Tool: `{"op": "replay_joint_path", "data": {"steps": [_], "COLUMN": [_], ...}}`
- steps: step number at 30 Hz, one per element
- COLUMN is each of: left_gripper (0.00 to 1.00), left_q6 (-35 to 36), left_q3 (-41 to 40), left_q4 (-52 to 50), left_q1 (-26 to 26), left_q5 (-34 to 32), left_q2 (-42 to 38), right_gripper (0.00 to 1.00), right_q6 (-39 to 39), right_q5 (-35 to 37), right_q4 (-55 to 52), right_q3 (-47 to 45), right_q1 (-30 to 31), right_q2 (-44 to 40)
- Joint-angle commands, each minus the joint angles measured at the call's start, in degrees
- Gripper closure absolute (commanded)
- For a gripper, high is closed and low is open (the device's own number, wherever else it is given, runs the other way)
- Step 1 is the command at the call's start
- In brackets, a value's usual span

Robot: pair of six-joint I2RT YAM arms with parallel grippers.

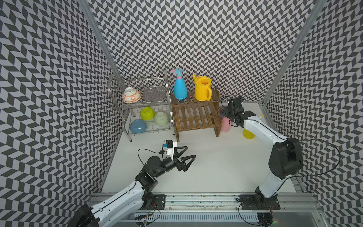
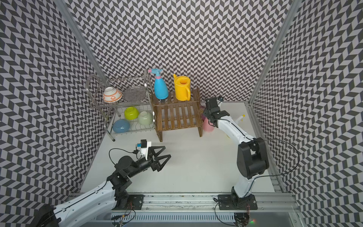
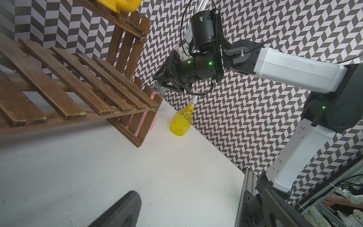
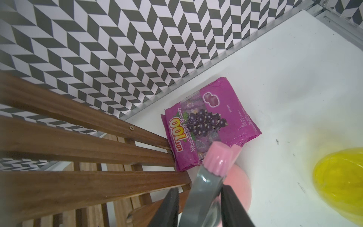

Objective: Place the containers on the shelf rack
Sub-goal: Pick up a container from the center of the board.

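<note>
**Q:** Right side?
**A:** My right jaws straddle the grey trigger head [image 4: 204, 188] of the pink plastic spray bottle [image 4: 217, 160]. It stands upright on the white desk [image 1: 216, 167], by the end of the dark brown slatted wooden shelf rack [image 1: 196, 116]. Can't tell if they're clamped.
**Q:** Left? Other containers?
**A:** My left jaws are wide apart and hold nothing. The translucent yellow bottle [image 3: 180, 122] is on the desk near my right jaws. The blue spray bottle [image 1: 180, 89] and opaque yellow watering can [image 1: 202, 89] stand on the rack's top tier, well apart from both.
</note>
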Motion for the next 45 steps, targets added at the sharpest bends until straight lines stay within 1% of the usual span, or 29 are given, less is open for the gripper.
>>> {"op": "replay_joint_path", "data": {"steps": [1, 3, 4, 8, 11, 14, 16, 19, 22, 24, 26, 28, 32, 35, 36, 38, 40, 43, 45], "left_gripper": [0.01, 0.01, 0.01, 0.01, 0.01, 0.02, 0.02, 0.03, 0.03, 0.04, 0.04, 0.04, 0.05, 0.05, 0.05, 0.05, 0.05, 0.04, 0.04], "left_q6": [0.91, 0.9, 0.91, 0.92, 0.92, 0.87, 0.92, 0.99, 1.8, 2.76, 3.6, 4.23, 6.8, 10.74, 11.89, 13.76, 15.37, 18.55, 21.03], "left_q3": [0.68, 0.66, 0.68, 0.8, 0.66, 0.66, 0.52, 0.32, 0.45, 0.66, 0.72, 0.64, 2.21, 3.72, 3.64, 3.04, 2.38, 0.76, -0.32], "left_q4": [0.08, 0.12, 0.09, 0.22, 0.49, 1.24, 2.34, 4.45, 6.71, 7.48, 8.21, 9.19, 7.2, 2.91, 2.17, 1.67, 1.99, 4.53, 6.72], "left_q1": [-0.23, -0.18, -0.2, -0.18, -0.22, -0.18, -0.27, -0.69, -1.9, -2.77, -3.66, -5.05, -7.75, -9.85, -10.52, -11.58, -12.41, -13.01, -13.12], "left_q5": [-0.35, -0.33, -0.26, -0.07, 0.31, 1.2, 1.94, 3.28, 4.06, 3.56, 2.68, 1.66, -0.58, -4.34, -5.59, -7.29, -8.8, -10.24, -10.86], "left_q2": [-0.55, -0.54, -0.56, -0.54, -0.57, -0.42, -0.13, 1.15, 3.17, 4.48, 5.86, 7.19, 8.26, 6.95, 6.31, 5.32, 4.58, 4.41, 5.11], "right_gripper": [0.73, 0.79, 0.83, 0.92, 0.93, 0.94, 0.96, 0.99, 1.0, 1.0, 1.0, 1.0, 1.0, 1.0, 1.0, 1.0, 1.0, 1.0, 0.99], "right_q6": [-1.44, -2.13, -2.4, -3.42, -4.68, -6.34, -8.7, -13.07, -15.54, -17.54, -19.45, -21.58, -24.77, -27.37, -28.23, -29.45, -30.46, -32.72, -34.76], "right_q5": [2.7, 2.99, 3.11, 4.44, 5.11, 5.25, 3.21, -2.82, -2.2, -3.85, -6.76, -12.68, -21.28, -32.27, -36.96, -43.76, -48.25, -50.11, -53.01], "right_q4": [1.31, 1.66, 1.85, 1.93, 1.91, 1.78, 3.38, 6.57, 4.1, 3.66, 4.04, 5.46, 7.93, 11.42, 12.82, 15.48, 17.38, 20.77, 25.82], "right_q3": [-1.72, -3.26, -4.06, -7.87, -11.83, -17.45, -22.5, -29.19, -33.05, -36.25, -39.75, -42.23, -43.57, -45.31, -45.91, -46.59, -46.93, -47.91, -50.01], "right_q1": [0.11, 0.11, 0.11, 0.11, 0.12, 0.16, 0.11, 0.99, 3.88, 4.95, 5.46, 5.88, 7.99, 8.16, 8.12, 8.13, 8.55, 11.96, 14.31], "right_q2": [-3.89, -5.69, -6.75, -12.1, -17.65, -25.23, -30.79, -40.35, -47.54, -51.49, -55.18, -58.47, -60.39, -59.24, -58.39, -56.2, -53.66, -51.69, -51.01]}}
